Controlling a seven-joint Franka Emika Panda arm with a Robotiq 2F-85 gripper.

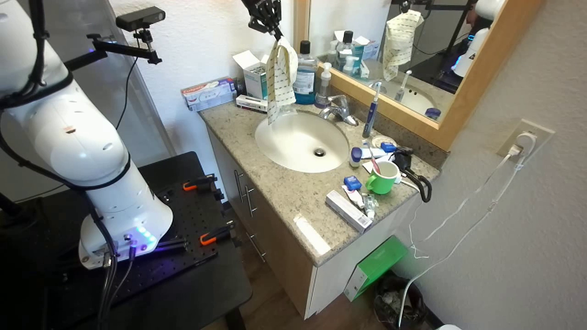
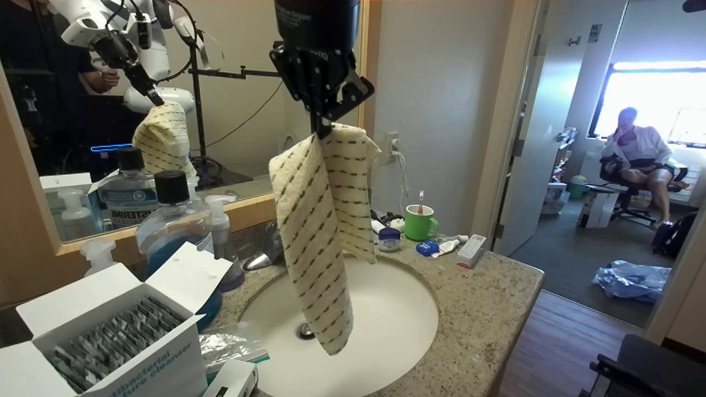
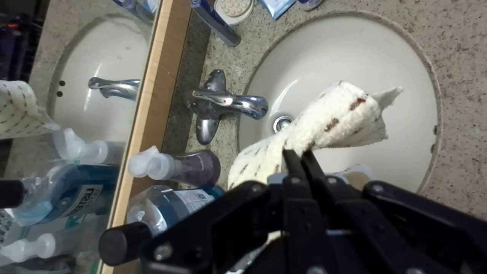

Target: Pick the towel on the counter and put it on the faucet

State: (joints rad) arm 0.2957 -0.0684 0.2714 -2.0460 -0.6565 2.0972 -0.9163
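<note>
Over the sink, the gripper pinches the dash-patterned towel, with the chrome faucet lower down and toward the mirror, its spout pointing outward.

at left, the arm is white and rounded, with black cables and bluish base lights; the gripper is black, with pale lettering and silver screws.
</note>
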